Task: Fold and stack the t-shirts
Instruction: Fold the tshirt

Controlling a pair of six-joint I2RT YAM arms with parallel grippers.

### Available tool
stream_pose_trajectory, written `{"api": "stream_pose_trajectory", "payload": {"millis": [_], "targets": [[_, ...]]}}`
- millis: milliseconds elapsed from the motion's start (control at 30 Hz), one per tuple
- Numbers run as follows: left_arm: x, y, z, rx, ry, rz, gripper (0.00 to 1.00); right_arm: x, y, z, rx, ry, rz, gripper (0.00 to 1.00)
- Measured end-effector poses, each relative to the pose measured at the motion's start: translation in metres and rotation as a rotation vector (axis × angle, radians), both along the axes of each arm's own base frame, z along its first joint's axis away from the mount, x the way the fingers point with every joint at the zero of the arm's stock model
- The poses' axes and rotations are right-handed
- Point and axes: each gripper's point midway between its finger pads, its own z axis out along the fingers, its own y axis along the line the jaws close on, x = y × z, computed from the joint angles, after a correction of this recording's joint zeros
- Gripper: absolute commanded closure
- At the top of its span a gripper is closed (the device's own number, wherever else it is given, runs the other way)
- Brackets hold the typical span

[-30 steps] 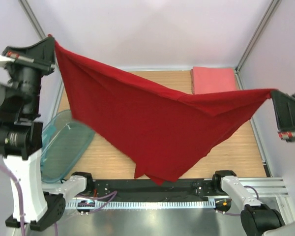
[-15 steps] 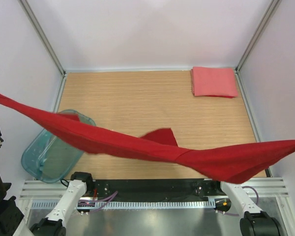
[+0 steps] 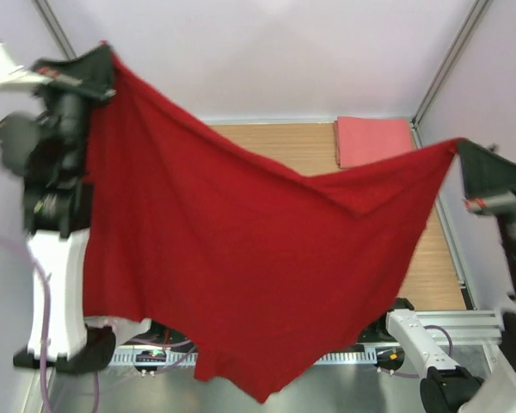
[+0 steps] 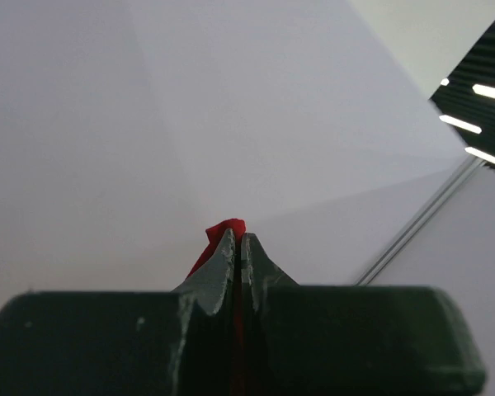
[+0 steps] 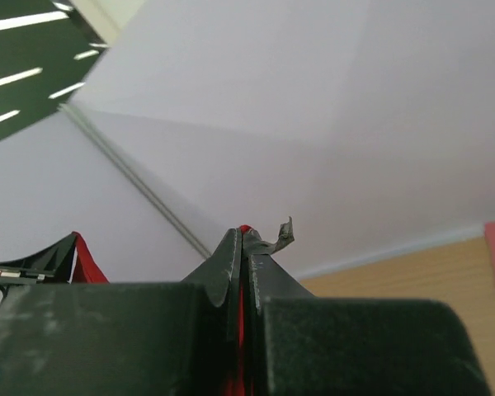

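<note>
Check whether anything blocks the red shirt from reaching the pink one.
Nothing visible. The red shirt hangs from the left gripper and right gripper; the table beside the pink shirt shows bare wood, but the cloth hides the rest.

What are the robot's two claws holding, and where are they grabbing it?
Both hold the dark red t-shirt, stretched in the air. The left gripper pinches one top corner, the right gripper the other.
</note>
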Motion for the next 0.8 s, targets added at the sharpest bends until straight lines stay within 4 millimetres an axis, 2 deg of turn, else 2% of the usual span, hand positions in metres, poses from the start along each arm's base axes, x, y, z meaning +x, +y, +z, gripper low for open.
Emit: {"api": "stream_pose_trajectory", "payload": {"millis": [67, 133, 200, 300, 367, 400, 533, 633, 733, 800], "targets": [[0.066, -0.017, -0.039, 0.021, 0.117, -0.047, 0.99, 0.048, -0.006, -0.034, -0.006, 0.120, -0.039, 0.99], [0.120, -0.033, -0.084, 0.042, 0.224, -0.086, 0.99, 0.093, -0.012, -0.077, -0.011, 0.246, -0.080, 0.99], [0.175, -0.050, -0.154, 0.067, 0.381, -0.130, 1.00, 0.128, -0.019, -0.124, -0.027, 0.375, -0.122, 0.99], [0.228, -0.069, -0.260, 0.095, 0.602, -0.180, 0.99, 0.162, -0.028, -0.183, -0.057, 0.514, -0.175, 0.99], [0.251, -0.081, -0.320, 0.115, 0.718, -0.220, 1.00, 0.180, -0.035, -0.226, -0.083, 0.606, -0.213, 0.99], [0.261, -0.087, -0.344, 0.125, 0.755, -0.241, 1.00, 0.186, -0.039, -0.246, -0.098, 0.651, -0.232, 0.99], [0.290, -0.106, -0.423, 0.151, 0.866, -0.321, 0.99, 0.207, -0.056, -0.300, -0.173, 0.760, -0.320, 0.99], [0.310, -0.119, -0.466, 0.167, 0.919, -0.375, 1.00, 0.224, -0.068, -0.326, -0.233, 0.825, -0.382, 0.99], [0.330, -0.130, -0.496, 0.169, 0.946, -0.424, 1.00, 0.242, -0.082, -0.345, -0.284, 0.876, -0.435, 0.99], [0.339, -0.135, -0.509, 0.167, 0.955, -0.447, 1.00, 0.251, -0.091, -0.356, -0.307, 0.907, -0.466, 0.99]]}}
